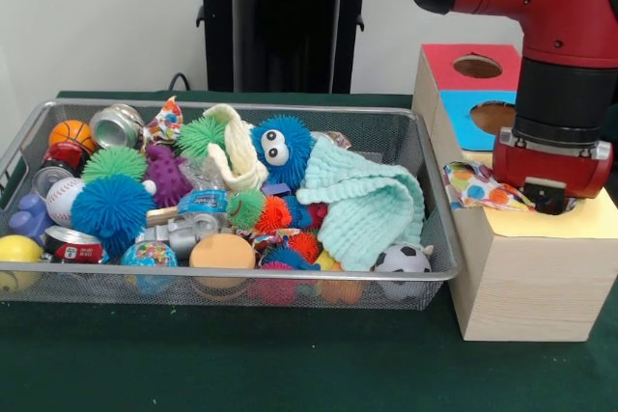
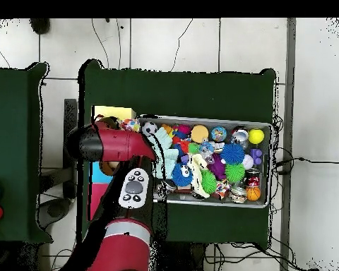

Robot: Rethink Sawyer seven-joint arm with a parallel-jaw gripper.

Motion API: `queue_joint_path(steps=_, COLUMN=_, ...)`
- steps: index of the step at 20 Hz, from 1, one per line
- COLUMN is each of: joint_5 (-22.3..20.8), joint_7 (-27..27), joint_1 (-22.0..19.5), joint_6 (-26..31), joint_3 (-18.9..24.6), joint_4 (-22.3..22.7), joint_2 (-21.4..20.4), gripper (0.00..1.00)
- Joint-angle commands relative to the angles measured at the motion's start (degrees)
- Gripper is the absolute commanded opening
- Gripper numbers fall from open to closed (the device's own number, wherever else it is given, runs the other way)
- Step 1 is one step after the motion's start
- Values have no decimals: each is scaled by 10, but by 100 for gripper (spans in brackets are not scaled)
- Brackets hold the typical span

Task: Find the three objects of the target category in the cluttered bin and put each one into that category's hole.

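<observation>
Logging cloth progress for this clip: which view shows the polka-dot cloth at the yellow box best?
The front view: the polka-dot cloth drapes over the yellow box edge beside the arm's end, dots plainly visible. The overhead view shows only a small dotted scrap by the box's yellow top; the arm covers the rest.

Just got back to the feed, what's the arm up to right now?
The red arm is down over the yellow-topped box, its gripper at the hole. The polka-dot cloth lies draped on that box's top beside it, part spilling over the edge toward the wire basket. Whether the gripper is gripping it can't be seen. The mint-green cloth and the cream cloth lie in the basket among the balls and cans.
</observation>
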Motion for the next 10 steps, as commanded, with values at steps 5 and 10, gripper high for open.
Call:
queue_joint_path(steps=5, joint_5=6, joint_7=105, joint_1=14, joint_6=-46, joint_3=-10, joint_4=16, joint_2=106, gripper=100)
queue_joint_path(steps=10, joint_5=6, joint_7=103, joint_1=22, joint_6=-45, joint_3=-17, joint_4=16, joint_2=108, gripper=100)
